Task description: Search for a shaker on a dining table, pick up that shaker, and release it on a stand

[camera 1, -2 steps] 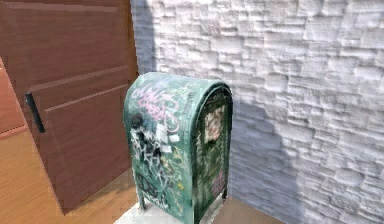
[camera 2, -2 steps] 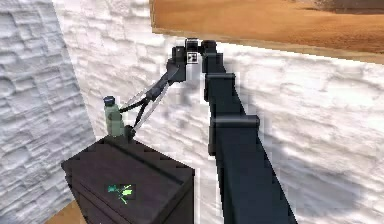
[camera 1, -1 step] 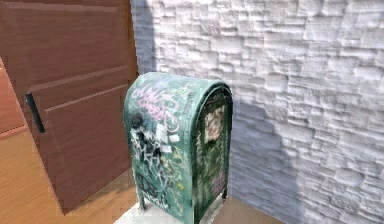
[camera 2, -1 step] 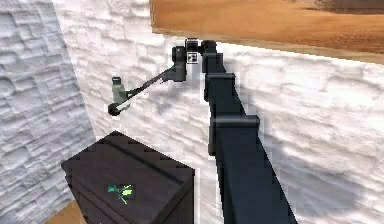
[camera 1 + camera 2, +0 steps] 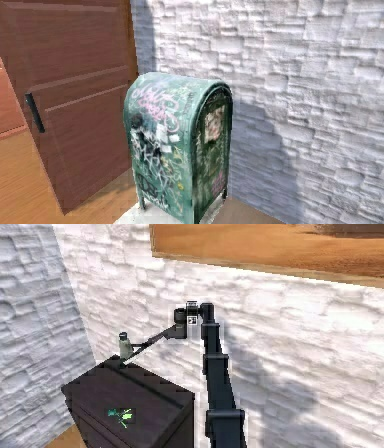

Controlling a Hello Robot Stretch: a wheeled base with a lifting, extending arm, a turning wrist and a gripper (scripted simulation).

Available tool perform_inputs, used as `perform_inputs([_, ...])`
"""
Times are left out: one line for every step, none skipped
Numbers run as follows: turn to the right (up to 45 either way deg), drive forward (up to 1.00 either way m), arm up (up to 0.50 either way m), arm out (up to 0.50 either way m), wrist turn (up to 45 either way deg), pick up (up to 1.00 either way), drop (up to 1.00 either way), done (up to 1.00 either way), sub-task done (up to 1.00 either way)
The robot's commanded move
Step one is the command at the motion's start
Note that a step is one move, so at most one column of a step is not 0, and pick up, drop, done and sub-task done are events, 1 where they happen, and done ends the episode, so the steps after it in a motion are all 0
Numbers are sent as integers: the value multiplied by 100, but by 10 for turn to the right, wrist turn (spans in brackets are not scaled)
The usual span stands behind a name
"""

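The wall [image 5: 300, 70] is rough white stone. The door [image 5: 75, 80] looks like smooth brown wood, the mailbox [image 5: 178, 150] like scuffed painted metal. The stand [image 5: 150, 394] is matt black.

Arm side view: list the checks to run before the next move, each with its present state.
1. Small pale shaker with a dark cap sits at the jaws' far end: ok.
2. Shaker hanging clear of the dark boxy stand, or resting on it: cannot tell.
3. Shaker above the stand's top rather than beyond its far edge: cannot tell.
4. Small green thing on the stand lies apart from the shaker: ok.
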Motion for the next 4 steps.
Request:
perform_inputs([0,0,-32,0,0,0,0,0,0])
perform_inputs([0,0,0,0,0,0,100,0,0])
perform_inputs([0,0,10,0,0,0,0,0,0])
perform_inputs([0,0,0,-8,0,0,0,0,0])
